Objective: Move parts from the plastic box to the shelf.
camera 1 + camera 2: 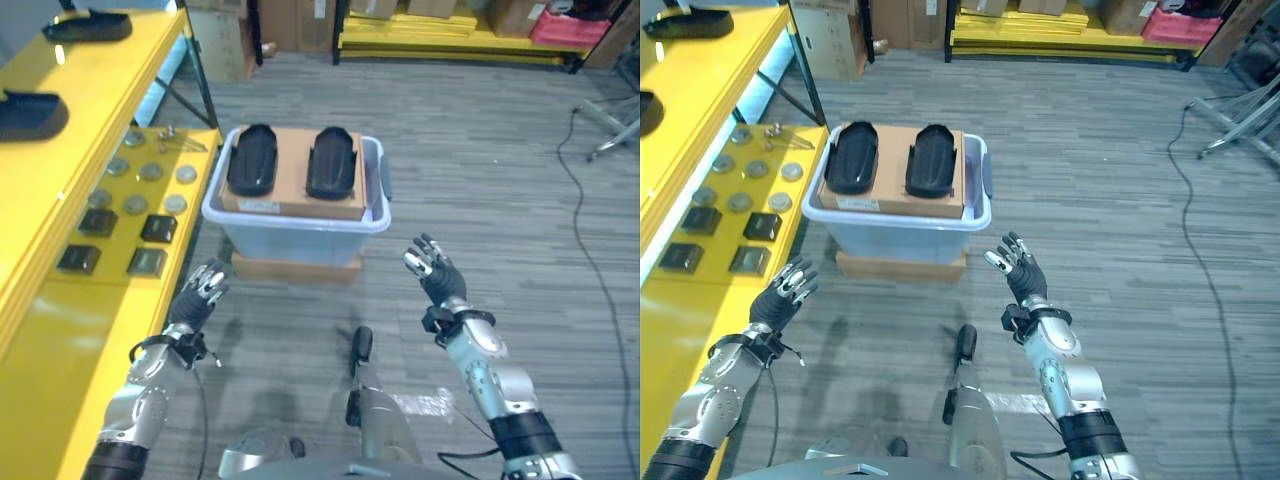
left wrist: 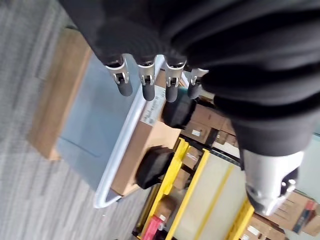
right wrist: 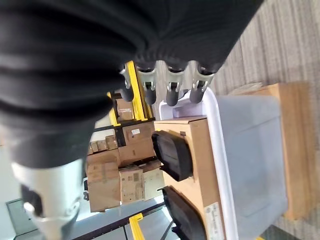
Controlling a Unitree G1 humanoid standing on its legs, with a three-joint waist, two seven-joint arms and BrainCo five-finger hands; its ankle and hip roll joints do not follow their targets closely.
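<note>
A translucent plastic box (image 1: 300, 230) stands on a low wooden block on the floor. A cardboard box sits in its top and carries two black moulded parts, one on the left (image 1: 252, 158) and one on the right (image 1: 332, 161). My left hand (image 1: 203, 290) hovers open below the box's left corner, next to the yellow shelf (image 1: 60, 150). On the other side my right hand (image 1: 435, 268) is open too, below and right of the box. Neither hand holds anything. In the right wrist view the box (image 3: 250, 150) and both parts (image 3: 172, 155) lie past my fingers.
The shelf's lower level holds several round metal discs (image 1: 150, 172) and black square parts (image 1: 158, 228). Two black parts (image 1: 85, 25) rest on its upper level. Cardboard boxes and a yellow rack (image 1: 450, 35) stand at the back. A metal stand (image 1: 615, 125) is at the right.
</note>
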